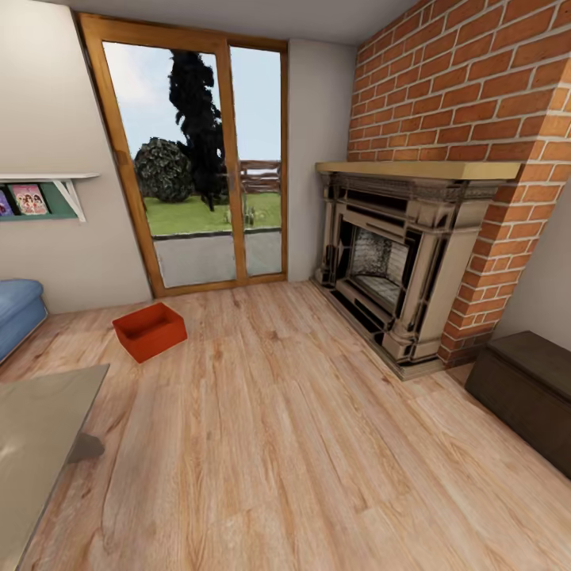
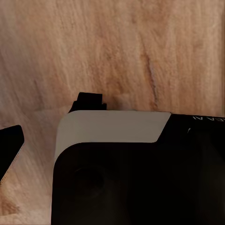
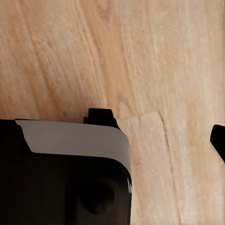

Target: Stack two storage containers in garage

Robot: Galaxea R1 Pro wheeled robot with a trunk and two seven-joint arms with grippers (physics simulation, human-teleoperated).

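A collision with the glass table (image 1: 40, 428) or sofa (image 1: 16, 313) is judged the main risk if the base is driven straight at the bin (image 1: 149, 331). The bin is seen on the plank floor (image 1: 301, 444) near the glass doors (image 1: 198, 159), well apart from the fireplace (image 1: 396, 262): orange-red, lidless, empty, lying at an angle. Both grippers are spread.

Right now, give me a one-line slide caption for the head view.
Living room: one orange-red storage container sits on the wood-plank floor near the glass doors, brick fireplace to the right.
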